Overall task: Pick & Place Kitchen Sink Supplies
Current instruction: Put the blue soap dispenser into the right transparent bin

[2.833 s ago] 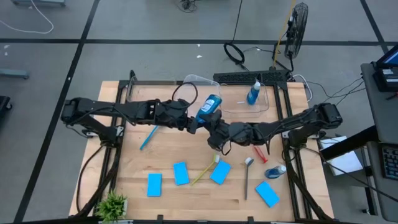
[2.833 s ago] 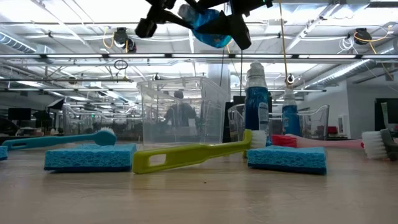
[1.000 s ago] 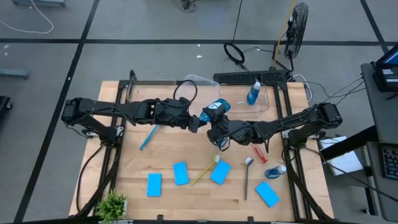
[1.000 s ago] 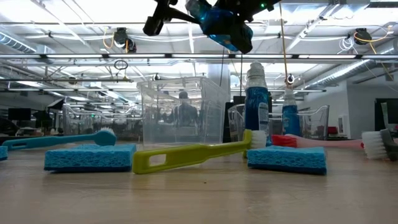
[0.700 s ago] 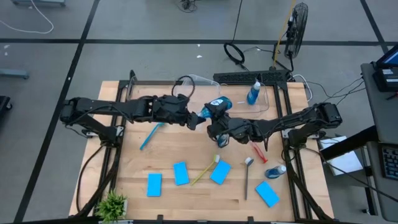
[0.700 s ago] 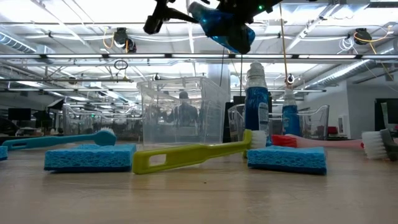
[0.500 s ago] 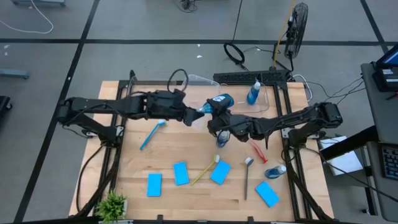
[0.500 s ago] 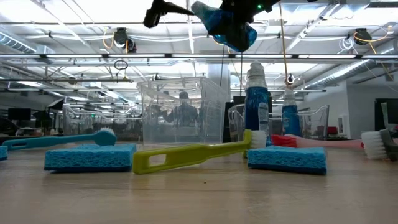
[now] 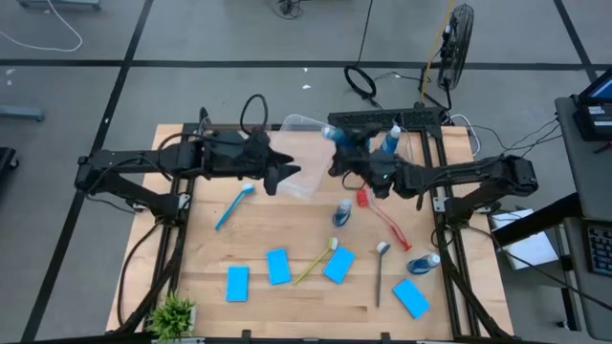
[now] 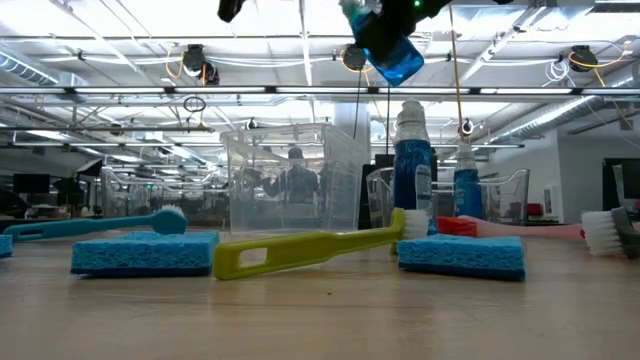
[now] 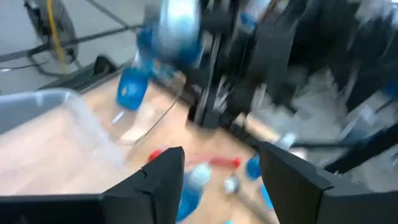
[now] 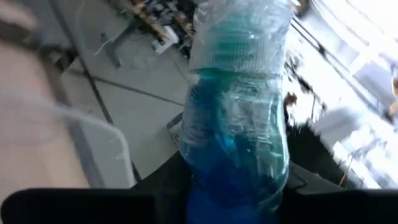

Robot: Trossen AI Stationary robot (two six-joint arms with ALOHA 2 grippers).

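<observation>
From my side, nearest to the front edge of the wooden table [image 9: 258, 306] I see the small potted plant [image 9: 173, 312] in the left corner and one blue sponge [image 9: 411, 297] in the right one. A little farther lie three more sponges in a loose row, [image 9: 237, 283], [image 9: 278, 267] and [image 9: 338, 265], with the yellow brush [image 9: 315, 261] between the last two and the grey brush [image 9: 381, 270] to the right of them. One bottle of blue liquid [image 9: 423, 262] stands upright near the right frame. Toward the middle, a second bottle [image 9: 342, 212] stands alone, the red brush [image 9: 381, 218] lies just beside it, and the blue brush [image 9: 233, 205] lies at the left. Farther back, the left gripper [image 9: 285, 173] hangs empty above the table with its fingers apart, next to the clear tub [image 9: 304, 153]. The right gripper [image 9: 346, 145] is closed around a third bottle [image 9: 344, 137], holding it in the air over the back part of the table (in the low view this bottle [image 10: 392, 47] is high above everything else). Behind it, a fourth bottle [image 9: 389, 141] stands inside the second clear tub [image 9: 413, 153] at the far edge.
</observation>
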